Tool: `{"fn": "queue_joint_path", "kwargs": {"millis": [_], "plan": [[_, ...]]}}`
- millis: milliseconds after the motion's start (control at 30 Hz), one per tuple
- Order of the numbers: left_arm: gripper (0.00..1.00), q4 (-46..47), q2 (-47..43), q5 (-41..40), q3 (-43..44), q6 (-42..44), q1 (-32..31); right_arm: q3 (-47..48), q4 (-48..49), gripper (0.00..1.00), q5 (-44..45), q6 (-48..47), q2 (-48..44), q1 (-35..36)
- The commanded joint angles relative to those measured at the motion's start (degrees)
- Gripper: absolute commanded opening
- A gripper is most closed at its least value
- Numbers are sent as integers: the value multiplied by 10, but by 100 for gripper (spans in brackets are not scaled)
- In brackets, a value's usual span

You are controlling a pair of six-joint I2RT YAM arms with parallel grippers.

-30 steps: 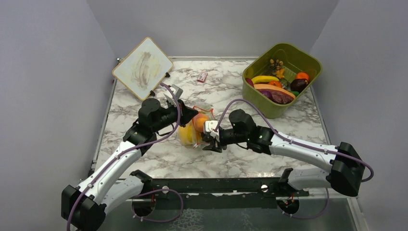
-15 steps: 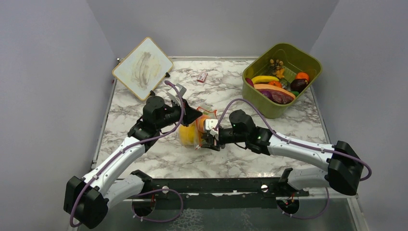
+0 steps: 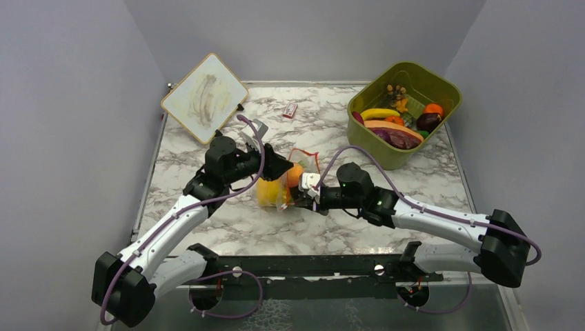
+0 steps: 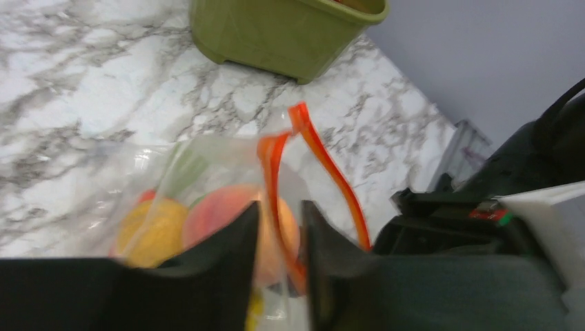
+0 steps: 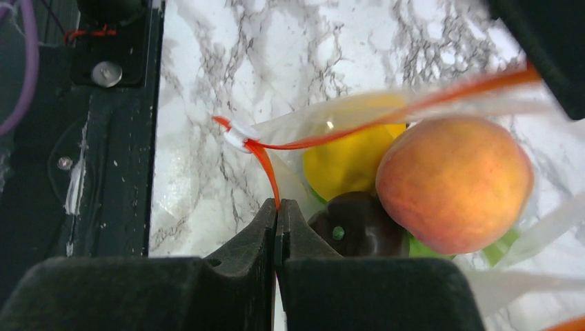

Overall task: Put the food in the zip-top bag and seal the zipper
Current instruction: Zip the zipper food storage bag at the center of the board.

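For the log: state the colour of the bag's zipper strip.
Orange-red. The zipper shows best in the right wrist view, along the mouth of the clear zip-top bag.

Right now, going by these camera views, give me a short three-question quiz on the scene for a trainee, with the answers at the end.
1. True or false: the zipper on the zip-top bag is sealed along its whole length.
2. What is the right gripper shut on? A) the peach B) the zipper C) the banana
3. In a few words: where does the food not yet bagged lie?
Key: 1 false, the two strips stand apart at the mouth. 2 B. 3 in the olive-green tub, far right in the top view.
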Motion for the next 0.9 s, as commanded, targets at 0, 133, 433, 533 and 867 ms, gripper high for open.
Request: {"fn": "queue_joint_path", "kwargs": {"millis": [0,133,433,533,867], "plan": [[64,-16,-2,14,59,55,-2,6,58,1,20,55,-29,5],[77,-34,-43,12,76,133,-2,28,61,1,63,112,-34,5],[62,-92,-168,94,31,275,-2,56,26,1,125,140,-35,5],[58,-81,-189,135,-2,295,-2,63,16,1,147,157,-44,4],[44,-12,-222,161,-95,314,-2,68,10,1,148,181,-64,4]]}}
